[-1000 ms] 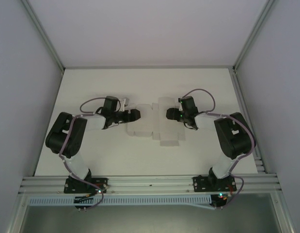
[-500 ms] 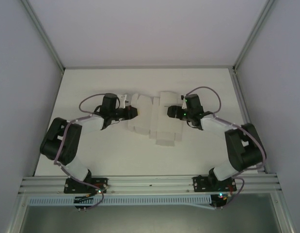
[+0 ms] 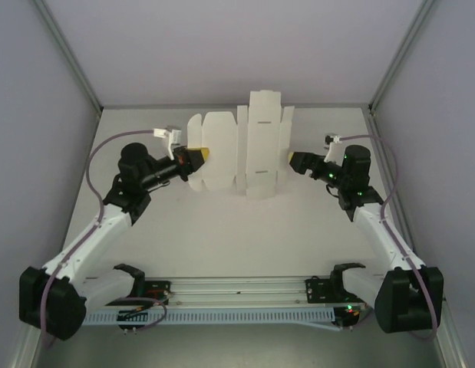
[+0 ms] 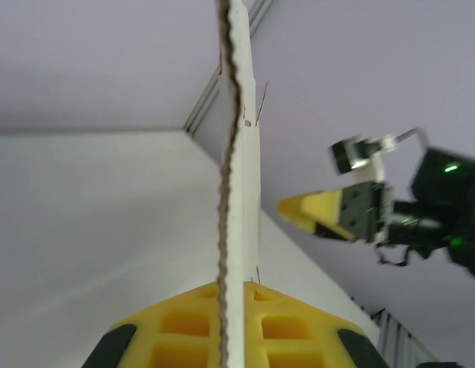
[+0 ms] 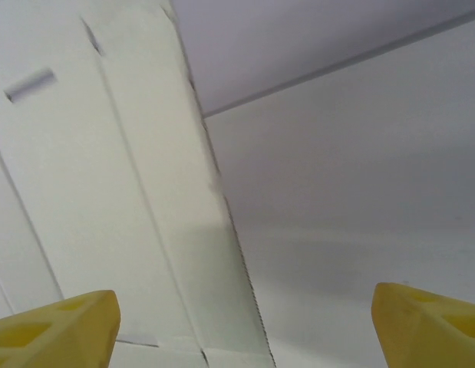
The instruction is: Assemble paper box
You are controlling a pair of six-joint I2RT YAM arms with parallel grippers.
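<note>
The paper box [image 3: 245, 149] is a flat off-white die-cut sheet with flaps and fold lines, held up off the table and facing the top camera. My left gripper [image 3: 197, 157] is shut on its left flap. In the left wrist view the sheet [image 4: 239, 153] runs edge-on up from between my yellow fingertips [image 4: 237, 295]. My right gripper [image 3: 295, 161] is open at the sheet's right edge. In the right wrist view the sheet [image 5: 107, 192] spans the left side, and its edge lies in the wide gap of the right gripper [image 5: 245, 326]. I cannot tell if they touch.
The white table [image 3: 222, 230] lies below the sheet, bounded by grey walls and an aluminium frame [image 3: 68, 57]. The rail [image 3: 237, 290] with both arm bases runs along the near edge. The right gripper [image 4: 323, 213] shows beyond the sheet in the left wrist view.
The sheet has gone from lying flat on the table to being held up high. Both arms have stretched outward and upward. The right gripper has drawn back to the sheet's right edge.
</note>
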